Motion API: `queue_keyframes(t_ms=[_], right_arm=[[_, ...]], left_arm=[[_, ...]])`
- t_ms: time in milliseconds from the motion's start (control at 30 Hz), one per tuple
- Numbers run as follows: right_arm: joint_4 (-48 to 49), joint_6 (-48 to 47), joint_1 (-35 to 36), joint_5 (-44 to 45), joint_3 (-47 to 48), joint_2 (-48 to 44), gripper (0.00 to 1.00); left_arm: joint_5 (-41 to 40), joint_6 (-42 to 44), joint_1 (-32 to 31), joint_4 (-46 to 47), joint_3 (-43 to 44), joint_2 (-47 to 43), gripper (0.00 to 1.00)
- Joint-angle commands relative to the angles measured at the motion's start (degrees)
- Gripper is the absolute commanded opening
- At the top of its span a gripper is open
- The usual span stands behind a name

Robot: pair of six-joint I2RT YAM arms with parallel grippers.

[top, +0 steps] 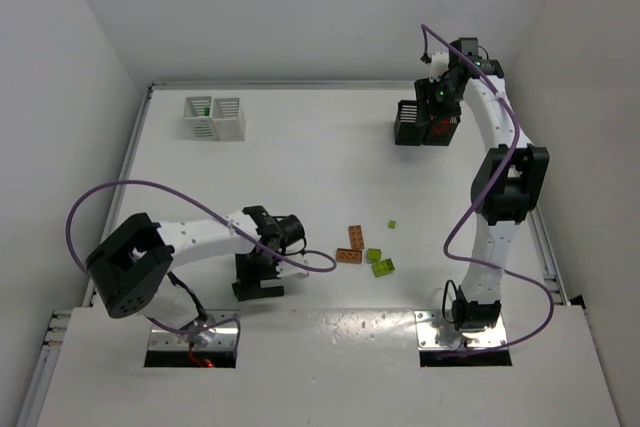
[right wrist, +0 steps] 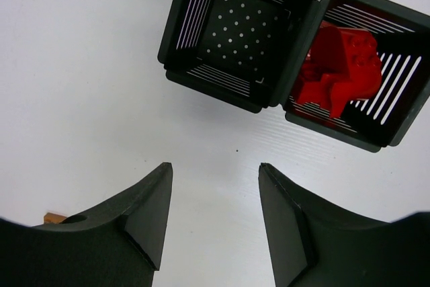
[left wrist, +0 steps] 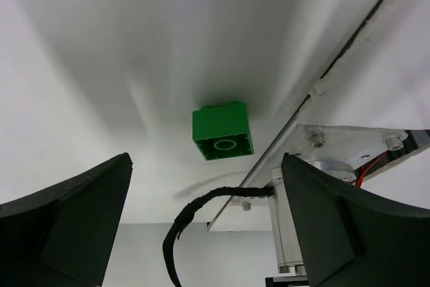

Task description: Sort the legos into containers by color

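Left gripper [top: 258, 285] sits low over the tabletop [top: 300, 157], close to its near edge and left of centre. On my left wrist feed its fingers [left wrist: 67, 223] are spread wide and grip nothing; a dark green brick [left wrist: 223, 132] lies on the surface ahead of the gap, touching neither finger, with a round ring on the face toward the camera; the tabletop's near edge runs just beside it, with a metal base plate [left wrist: 349, 146] beyond.

Right gripper [right wrist: 215, 169] is reached out toward the far right corner, over bare surface just beside the black bins [right wrist: 295, 58]. Its fingers [right wrist: 144, 220] are parted partway and the gap between them is clear, so it grips nothing. The left compartment of the pair shows only its dotted floor; the right compartment holds red bricks [right wrist: 339, 72] in a heap.

White bins [top: 228, 119] stand near the far left corner; a bit of dark green shows in the left compartment, too small for me to make out further.

Loose pieces lie between the two arms, nearer the near edge than the far one: two orange-brown bricks [top: 355, 237] close together; lime bricks [top: 383, 267] just to their right; one small lime piece [top: 392, 224] a little farther back, apart from the rest.
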Motion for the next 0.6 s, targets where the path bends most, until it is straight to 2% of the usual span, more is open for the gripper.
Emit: queue_keyframes(t_ms=[0,267,400,567], right_arm=[[2.0,0.2,-0.3,-0.1,-0.5,-2.9,0.55],[2.5,0.2,-0.3,-0.1,-0.5,-2.9,0.55],[2.5,-0.4,-0.8,-0.1,-0.5,-2.9,0.55],[2.5,-0.9,-1.3,0.4,-0.5,-2.9,0.55]], left_arm=[[-3.1,-3.1,-1.1,0.4,0.1,1.0,1.0],[-5.9,-4.9,-2.9,1.1,0.1,3.6,0.76],[-6.5,-5.4,-4.0,1.1,0.1,5.7,0.72],[-6.5,-5.4,-5.8,1.1,0.6,6.3,0.73]])
